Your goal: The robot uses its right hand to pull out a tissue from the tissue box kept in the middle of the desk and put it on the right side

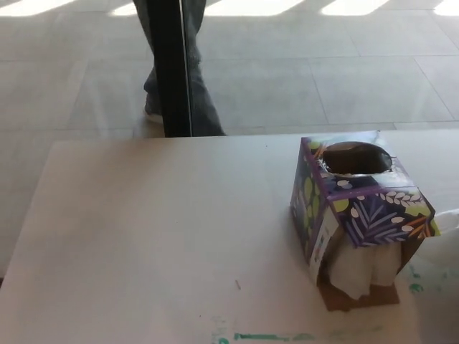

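Head view: green marks (pixel 258 336) along near bench (pixel 143 236) edge. Tissue box (pixel 355 215) right of centre, torn side spilling tissue (pixel 355 272). White tissue (pixel 443 236) at right edge. No fingers visible. Beyond, pillar (pixel 168 64), person's legs (pixel 197 93).

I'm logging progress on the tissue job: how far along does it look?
Likely near the end. The tissue box sits on the desk, its side torn open with tissues showing. A white sheet, apparently a tissue, lies at its right by the picture's edge. Neither hand is in view, so nothing is in hand.
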